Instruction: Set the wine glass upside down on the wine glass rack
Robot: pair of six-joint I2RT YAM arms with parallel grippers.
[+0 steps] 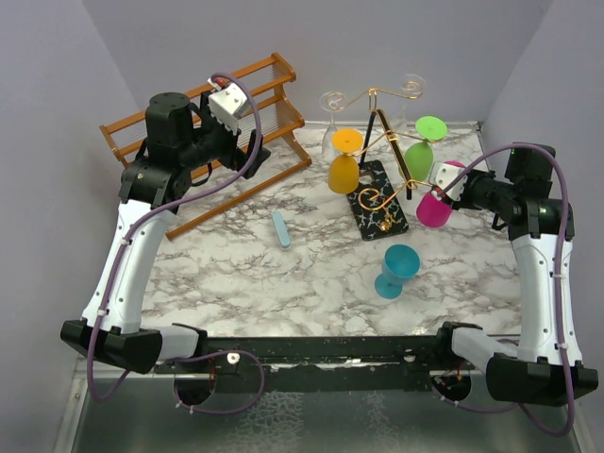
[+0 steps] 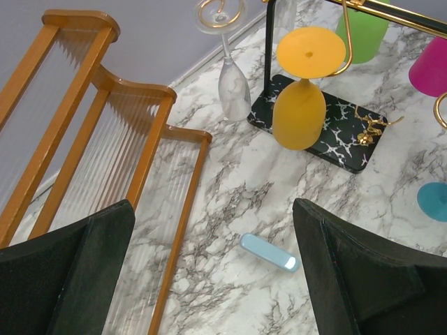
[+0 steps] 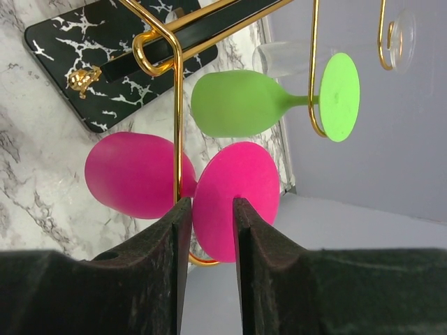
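Risk on release: pink wine glass [image 3: 129, 174] hangs bowl-down on a gold arm of the wine glass rack [image 3: 63, 49], its foot in the gap of the right gripper [image 3: 211, 202]. If the foot is not seated fully in the wire loop, it may slide out once the fingers let go.
Risk on retreat: a finger could catch the foot or the gold wire and drag the glass off, or tip the stand.
Risk to neighbours: green glass [image 3: 237, 103] hangs just beside the pink one, so a swing could knock them together.
Right jaws: narrowly apart around the pink foot; whether the pads press it, I cannot tell.
Left gripper [image 2: 213, 206]: jaws wide open, holding nothing, up over the wooden slatted rack [image 1: 208, 132], well apart from the stand.
Rack contents: pink, green, orange glass [image 1: 344, 170] and clear glass [image 1: 330, 132], all upside down on the wire arms.
Glasses: nothing visible inside any.
Off the rack: teal glass [image 1: 396, 269] stands upright on the marble table [image 1: 245, 283] and looks empty; wooden rack holds nothing.
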